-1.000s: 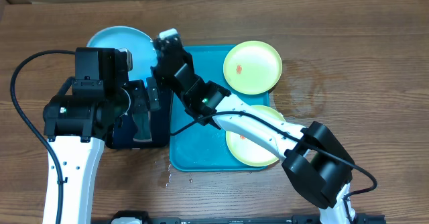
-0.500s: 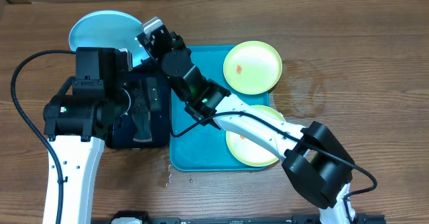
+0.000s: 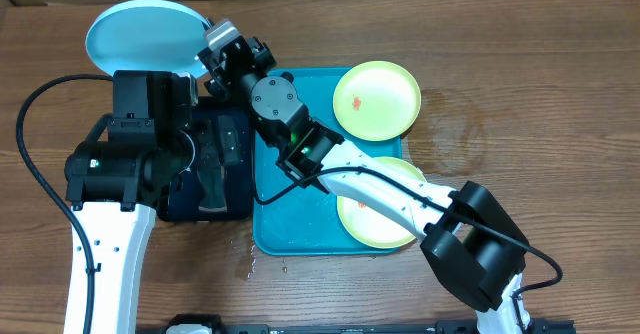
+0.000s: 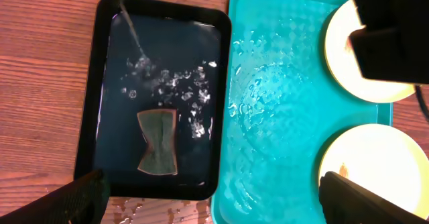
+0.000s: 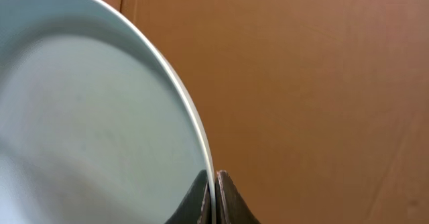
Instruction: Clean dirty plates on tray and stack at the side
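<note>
My right gripper point(image 3: 212, 36) is shut on the rim of the light blue plate point(image 3: 140, 34) and holds it raised at the far left, beyond the tray; in the right wrist view the fingers point(image 5: 214, 184) pinch the plate's edge point(image 5: 100, 117). The turquoise tray point(image 3: 295, 214) lies in the middle, wet. One light green plate point(image 3: 377, 99) with an orange smear lies at the tray's far right corner. A second green plate point(image 3: 375, 224) lies at its near right, partly under the right arm. My left gripper point(image 4: 208, 197) is open and empty above the black tray; both green plates point(image 4: 362, 163) show in its view.
A black tray point(image 4: 157, 96) of water with a green sponge point(image 4: 159, 142) stands left of the turquoise tray point(image 4: 281, 103). Water drops lie on the wooden table point(image 3: 560, 94) by the trays' near edge. A cardboard wall stands at the back.
My right gripper has carried the blue plate up and to the far left, away from the tray. The left arm has not moved.
</note>
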Controlling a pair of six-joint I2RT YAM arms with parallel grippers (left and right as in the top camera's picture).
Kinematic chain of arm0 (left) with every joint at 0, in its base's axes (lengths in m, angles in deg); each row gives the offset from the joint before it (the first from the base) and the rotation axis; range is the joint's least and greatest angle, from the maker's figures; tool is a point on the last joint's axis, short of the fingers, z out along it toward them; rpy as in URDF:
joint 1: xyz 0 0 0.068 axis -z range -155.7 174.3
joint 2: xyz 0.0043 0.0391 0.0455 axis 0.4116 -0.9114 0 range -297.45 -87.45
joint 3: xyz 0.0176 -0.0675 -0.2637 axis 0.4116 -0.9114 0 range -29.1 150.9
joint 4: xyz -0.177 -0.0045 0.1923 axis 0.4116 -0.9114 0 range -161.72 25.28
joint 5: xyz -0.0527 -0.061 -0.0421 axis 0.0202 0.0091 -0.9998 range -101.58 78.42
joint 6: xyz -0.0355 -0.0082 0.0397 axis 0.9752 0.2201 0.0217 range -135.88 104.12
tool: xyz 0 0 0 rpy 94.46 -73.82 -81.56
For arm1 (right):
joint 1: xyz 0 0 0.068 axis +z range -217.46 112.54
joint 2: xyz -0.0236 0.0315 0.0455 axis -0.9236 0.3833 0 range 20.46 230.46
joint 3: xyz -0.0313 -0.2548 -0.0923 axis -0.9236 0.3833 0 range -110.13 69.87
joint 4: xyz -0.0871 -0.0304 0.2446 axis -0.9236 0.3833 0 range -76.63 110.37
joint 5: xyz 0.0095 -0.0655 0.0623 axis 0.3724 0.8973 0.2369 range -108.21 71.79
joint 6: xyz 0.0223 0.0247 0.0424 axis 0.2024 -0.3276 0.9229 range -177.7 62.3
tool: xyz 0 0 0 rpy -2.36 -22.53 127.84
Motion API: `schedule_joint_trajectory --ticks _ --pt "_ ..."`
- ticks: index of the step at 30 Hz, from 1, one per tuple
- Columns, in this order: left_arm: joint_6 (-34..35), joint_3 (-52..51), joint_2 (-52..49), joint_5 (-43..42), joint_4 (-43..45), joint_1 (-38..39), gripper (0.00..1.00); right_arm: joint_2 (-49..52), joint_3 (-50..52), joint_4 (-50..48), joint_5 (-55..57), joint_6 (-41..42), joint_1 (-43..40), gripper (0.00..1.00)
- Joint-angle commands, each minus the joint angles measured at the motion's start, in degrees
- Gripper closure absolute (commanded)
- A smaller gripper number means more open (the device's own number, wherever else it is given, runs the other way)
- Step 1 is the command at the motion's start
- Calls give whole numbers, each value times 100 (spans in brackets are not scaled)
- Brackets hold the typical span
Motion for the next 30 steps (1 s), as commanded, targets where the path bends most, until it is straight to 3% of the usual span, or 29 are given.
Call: schedule_joint_trajectory --ticks 1,8,30 --pt "-68 48 -26 -17 4 2 0 -162 -107 -107 -39 -616 153 96" --pt "-68 48 -26 -17 7 2 0 -164 -107 -284 197 -1381 225 96" --pt "-68 48 -26 -17 4 2 0 -192 -107 -511 584 -1379 223 96"
